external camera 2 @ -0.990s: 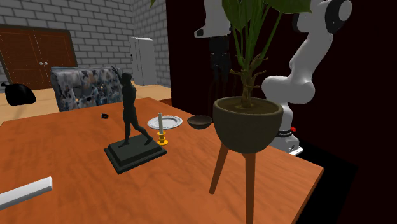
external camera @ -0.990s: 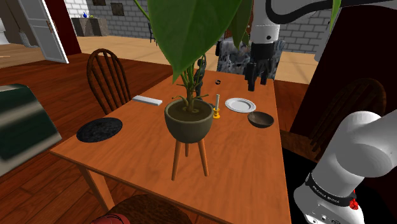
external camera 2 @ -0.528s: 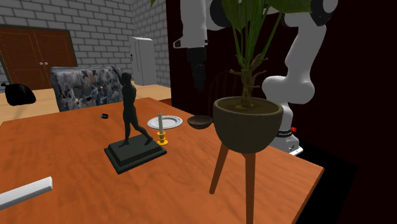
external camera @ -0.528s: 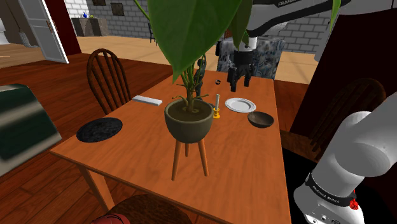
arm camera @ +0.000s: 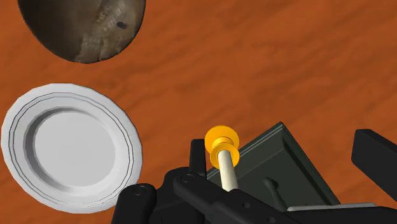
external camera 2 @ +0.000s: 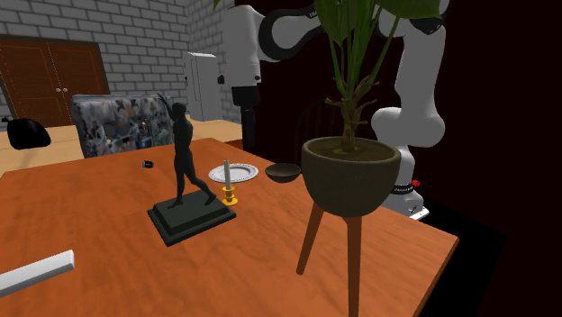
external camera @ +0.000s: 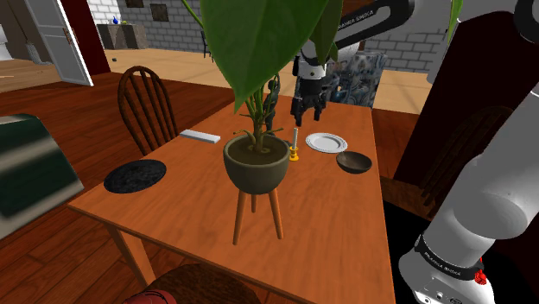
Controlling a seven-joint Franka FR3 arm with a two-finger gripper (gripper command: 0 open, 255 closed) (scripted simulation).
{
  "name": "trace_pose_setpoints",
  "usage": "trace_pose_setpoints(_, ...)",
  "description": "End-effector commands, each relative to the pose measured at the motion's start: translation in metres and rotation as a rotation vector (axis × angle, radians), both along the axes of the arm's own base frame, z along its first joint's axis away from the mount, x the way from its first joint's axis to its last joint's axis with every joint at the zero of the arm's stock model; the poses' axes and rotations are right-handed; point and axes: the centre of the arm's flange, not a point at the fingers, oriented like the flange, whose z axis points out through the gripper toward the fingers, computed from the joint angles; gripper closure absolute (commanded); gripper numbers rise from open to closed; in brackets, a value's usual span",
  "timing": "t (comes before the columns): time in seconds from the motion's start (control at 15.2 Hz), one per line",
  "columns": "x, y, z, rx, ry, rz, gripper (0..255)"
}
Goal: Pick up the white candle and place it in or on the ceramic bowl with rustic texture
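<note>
The pale candle (external camera: 294, 140) stands upright in a yellow holder on the wooden table (external camera: 328, 216), between the dark statue (external camera: 272, 102) and a white plate (external camera: 326, 142). The brown rough-textured bowl (external camera: 354, 161) sits just beyond the plate, toward the shoulder view's right. My gripper (external camera: 308, 116) hangs open, fingers pointing down, a little above the candle and slightly behind it. In the wrist view the candle (arm camera: 224, 159) stands below, close to one finger (arm camera: 196, 156), with the bowl (arm camera: 83, 28) and the plate (arm camera: 67, 146) off to one side. From the second exterior view the candle (external camera 2: 228, 178) stands in front of the plate.
A large potted plant on a three-legged stand (external camera: 256, 168) rises at the table's near edge, its leaves reaching up near my arm. The statue's dark base (arm camera: 286, 168) lies right by the candle. A black round mat (external camera: 135, 176), a white flat bar (external camera: 199, 136) and a wooden chair (external camera: 147, 104) are at the shoulder view's left.
My arm has swung toward the shoulder view's left and come lower, from over the table's far right corner to above the candle. The gripper stayed open; nothing on the table moved.
</note>
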Motion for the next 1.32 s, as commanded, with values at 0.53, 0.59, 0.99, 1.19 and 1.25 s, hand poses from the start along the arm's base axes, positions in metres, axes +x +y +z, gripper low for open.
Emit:
trace_pose_setpoints(0.53,0.072,-0.041,-0.055,0.001,-0.021,-0.056,0)
trace_pose_setpoints(0.59,0.071,-0.041,-0.06,0.001,-0.021,-0.056,0)
trace_pose_setpoints(0.99,0.071,-0.041,-0.079,0.001,-0.021,-0.056,0)
trace_pose_setpoints(1.19,0.071,-0.041,-0.079,0.001,-0.021,-0.056,0)
trace_pose_setpoints(1.25,0.071,-0.041,-0.079,0.001,-0.021,-0.056,0)
